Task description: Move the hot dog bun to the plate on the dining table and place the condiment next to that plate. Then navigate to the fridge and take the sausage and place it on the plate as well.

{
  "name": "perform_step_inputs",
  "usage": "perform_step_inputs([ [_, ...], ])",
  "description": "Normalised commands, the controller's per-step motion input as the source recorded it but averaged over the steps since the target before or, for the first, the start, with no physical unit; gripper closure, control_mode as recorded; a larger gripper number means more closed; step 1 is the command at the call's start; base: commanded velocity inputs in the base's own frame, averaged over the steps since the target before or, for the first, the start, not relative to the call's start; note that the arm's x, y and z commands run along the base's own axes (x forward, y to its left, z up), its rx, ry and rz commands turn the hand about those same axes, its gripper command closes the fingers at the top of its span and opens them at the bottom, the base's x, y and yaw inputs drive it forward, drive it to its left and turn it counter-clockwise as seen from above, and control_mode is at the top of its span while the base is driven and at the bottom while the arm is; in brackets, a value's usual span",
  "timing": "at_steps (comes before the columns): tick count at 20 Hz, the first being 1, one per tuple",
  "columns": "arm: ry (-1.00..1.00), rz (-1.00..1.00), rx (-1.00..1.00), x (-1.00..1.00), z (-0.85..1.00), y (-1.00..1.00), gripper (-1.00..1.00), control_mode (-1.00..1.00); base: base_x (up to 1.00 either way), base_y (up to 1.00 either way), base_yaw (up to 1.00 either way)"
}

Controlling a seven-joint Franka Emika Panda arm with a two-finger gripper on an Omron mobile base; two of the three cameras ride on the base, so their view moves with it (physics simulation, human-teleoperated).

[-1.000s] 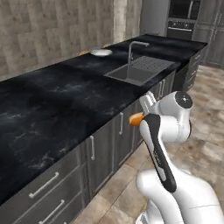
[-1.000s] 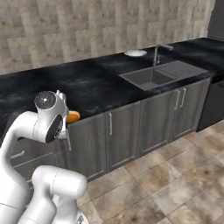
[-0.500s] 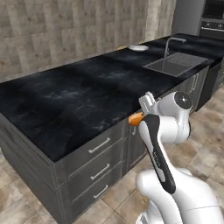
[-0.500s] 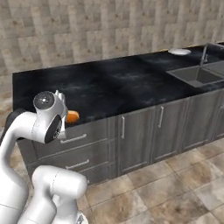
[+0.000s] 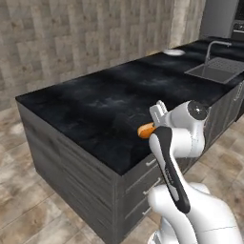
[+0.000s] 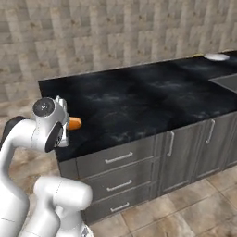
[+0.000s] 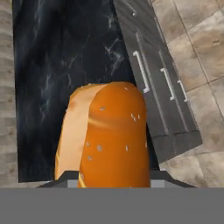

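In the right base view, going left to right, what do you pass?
White robot arm's pincer → small orange-tan hot dog bun it grips → black white-veined marble counter top → round pale plate at far right.

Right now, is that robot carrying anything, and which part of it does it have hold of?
Yes: the tool is shut on the hot dog bun, gripping one end while the rest sticks out ahead.

We are looking over the white arm point(image 5: 174, 157) at the black marble counter point(image 5: 100, 112). The hot dog bun point(image 5: 145, 129) is sticking out beside the wrist, above the counter's near edge. A sink point(image 5: 217, 69) and a plate point(image 5: 173, 52) are sitting at the far end.
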Motion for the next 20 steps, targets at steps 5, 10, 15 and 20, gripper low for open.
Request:
perform_step_inputs([
  [5,0.00,0.00,0.00,0.00,0.00,0.00,1.00,1.00,0.39,1.00,0.00],
  [10,0.00,0.00,0.00,0.00,0.00,0.00,1.00,1.00,0.42,1.00,-0.02],
  [15,0.00,0.00,0.00,0.00,0.00,0.00,1.00,1.00,0.53,1.00,-0.05],
  [20,0.00,0.00,0.00,0.00,0.00,0.00,1.00,1.00,0.59,1.00,-0.11],
])
